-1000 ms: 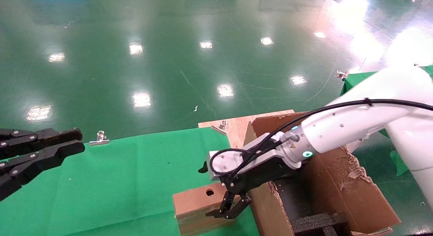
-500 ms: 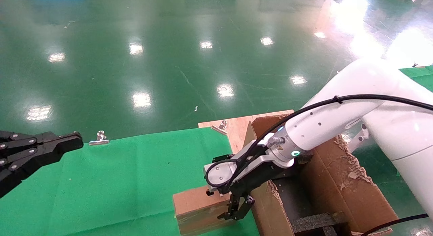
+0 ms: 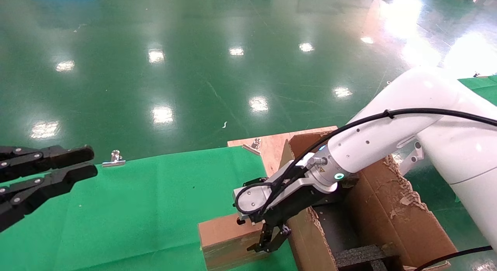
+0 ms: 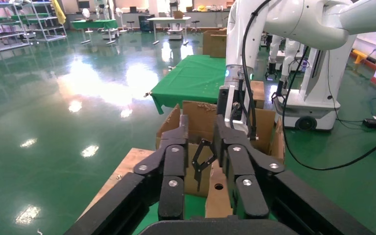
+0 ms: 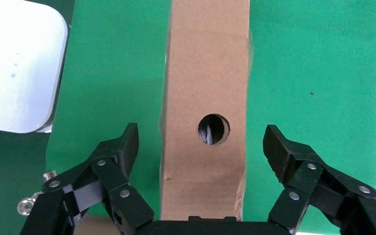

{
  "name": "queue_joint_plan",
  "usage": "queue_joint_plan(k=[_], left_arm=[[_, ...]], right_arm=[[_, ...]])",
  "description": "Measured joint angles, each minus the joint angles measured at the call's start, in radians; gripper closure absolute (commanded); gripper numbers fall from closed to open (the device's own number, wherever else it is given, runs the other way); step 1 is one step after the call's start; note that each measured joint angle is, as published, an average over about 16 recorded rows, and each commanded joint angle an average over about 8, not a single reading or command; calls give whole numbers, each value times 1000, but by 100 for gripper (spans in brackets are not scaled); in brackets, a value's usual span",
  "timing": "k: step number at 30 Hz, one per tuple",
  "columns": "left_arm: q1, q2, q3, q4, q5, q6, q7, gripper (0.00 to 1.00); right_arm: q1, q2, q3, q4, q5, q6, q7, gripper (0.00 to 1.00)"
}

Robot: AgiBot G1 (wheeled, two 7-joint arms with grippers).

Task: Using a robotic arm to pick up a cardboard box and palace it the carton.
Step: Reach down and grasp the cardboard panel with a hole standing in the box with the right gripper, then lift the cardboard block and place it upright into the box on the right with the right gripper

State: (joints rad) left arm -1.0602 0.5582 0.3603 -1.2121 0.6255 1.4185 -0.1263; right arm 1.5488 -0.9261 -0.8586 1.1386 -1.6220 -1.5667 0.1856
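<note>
The small brown cardboard box [image 3: 223, 240] with a round hole lies on the green cloth, against the carton's left wall. The white robotic arm's right gripper [image 3: 268, 243] hangs open over the box's right end. In the right wrist view the box [image 5: 205, 88] runs between the open gripper's [image 5: 201, 136] two fingers, which are clear of both sides. The large carton [image 3: 388, 212] with ragged flaps stands at the right. My left gripper [image 3: 92, 161] is nearly closed and empty at the far left; it also shows in the left wrist view [image 4: 201, 125], which looks across at the box [image 4: 219, 200].
Black foam inserts [image 3: 365, 255] sit inside the carton. A wooden board [image 3: 271, 145] lies behind the carton. Metal clips [image 3: 113, 159] [image 3: 253, 145] hold the green cloth's [image 3: 147, 209] far edge. Glossy green floor lies beyond.
The right gripper has turned and come down a little over the box's right end, and the arm's elbow has swung inward. The left gripper's fingers narrowed briefly and parted again.
</note>
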Motion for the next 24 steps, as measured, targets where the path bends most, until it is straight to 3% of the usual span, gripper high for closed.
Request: queue_joint_plan(k=[24], left_arm=[[0,0,0,0,0,0,0,0]], right_arm=[[-3,5,9,-4,18,2,-1,100]])
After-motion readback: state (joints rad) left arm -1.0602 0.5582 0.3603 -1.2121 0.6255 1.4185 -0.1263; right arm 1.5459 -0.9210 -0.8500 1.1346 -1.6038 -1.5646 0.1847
